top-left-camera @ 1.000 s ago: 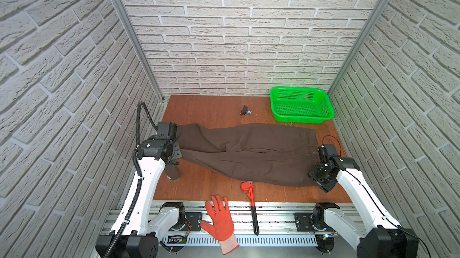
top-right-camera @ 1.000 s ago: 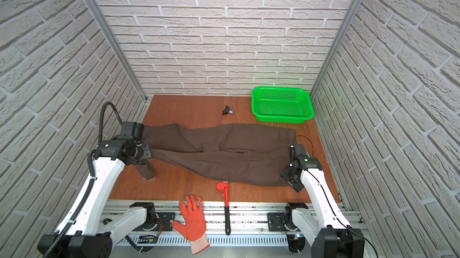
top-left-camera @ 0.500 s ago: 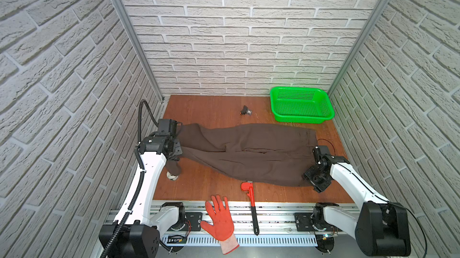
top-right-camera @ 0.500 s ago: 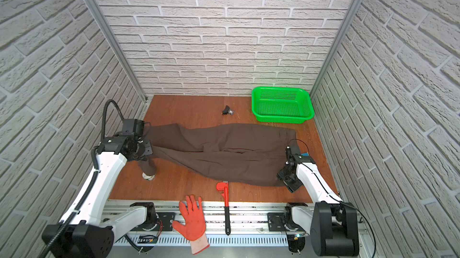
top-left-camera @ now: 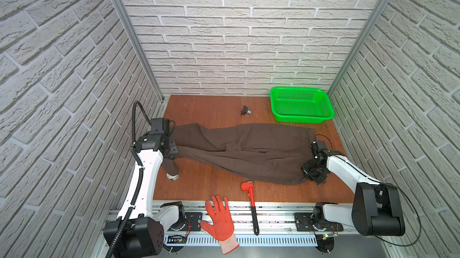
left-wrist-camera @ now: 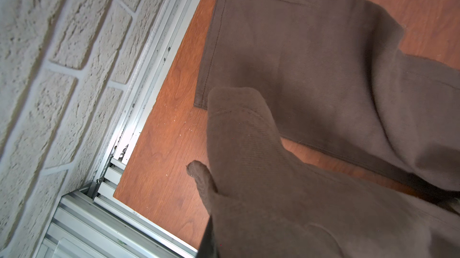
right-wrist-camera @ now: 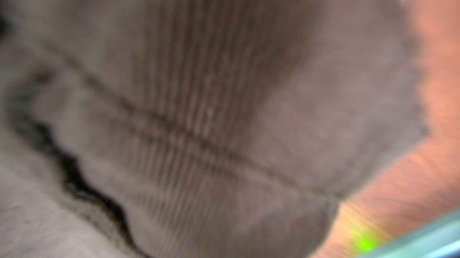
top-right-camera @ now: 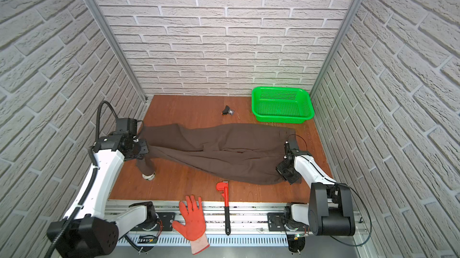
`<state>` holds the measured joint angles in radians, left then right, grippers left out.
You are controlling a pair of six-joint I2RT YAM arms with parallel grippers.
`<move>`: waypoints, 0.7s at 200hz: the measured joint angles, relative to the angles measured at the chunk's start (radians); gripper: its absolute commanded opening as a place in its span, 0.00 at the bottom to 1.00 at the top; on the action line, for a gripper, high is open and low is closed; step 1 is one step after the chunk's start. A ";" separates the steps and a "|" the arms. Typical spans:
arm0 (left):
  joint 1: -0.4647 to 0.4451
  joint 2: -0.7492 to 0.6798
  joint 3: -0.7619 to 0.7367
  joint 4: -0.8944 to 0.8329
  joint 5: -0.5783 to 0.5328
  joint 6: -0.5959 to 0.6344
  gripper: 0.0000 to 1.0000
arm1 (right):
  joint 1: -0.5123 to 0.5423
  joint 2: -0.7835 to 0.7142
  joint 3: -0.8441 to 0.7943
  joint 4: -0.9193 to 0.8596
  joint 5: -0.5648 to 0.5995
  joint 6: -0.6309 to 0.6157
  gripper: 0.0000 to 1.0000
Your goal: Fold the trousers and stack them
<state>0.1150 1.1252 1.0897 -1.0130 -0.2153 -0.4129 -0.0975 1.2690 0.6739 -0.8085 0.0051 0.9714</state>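
Left end effector (top-left-camera: 172,155) and right end effector (top-left-camera: 306,174) are each clamped tight on opposite ends of the trousers (top-left-camera: 249,151).

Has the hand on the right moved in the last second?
Yes. The right hand has slid slightly left, away from the right wall and further onto the trousers, and is now shut on their edge.

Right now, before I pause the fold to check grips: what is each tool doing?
Left tool: shut on the trousers, leg end.
Right tool: shut on the trousers, waist corner.
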 measured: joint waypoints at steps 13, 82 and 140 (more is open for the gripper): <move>0.022 0.024 0.011 0.003 0.017 0.013 0.09 | -0.002 -0.029 0.080 -0.040 0.022 -0.013 0.05; 0.042 0.150 0.172 0.042 0.085 0.045 0.09 | -0.077 -0.012 0.480 -0.164 0.041 -0.126 0.05; 0.048 0.061 0.117 -0.021 0.094 0.037 0.13 | -0.143 -0.092 0.393 -0.268 0.039 -0.218 0.05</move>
<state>0.1635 1.1858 1.2068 -1.0340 -0.1215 -0.3763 -0.2409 1.1770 1.0668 -1.0767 0.0444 0.7532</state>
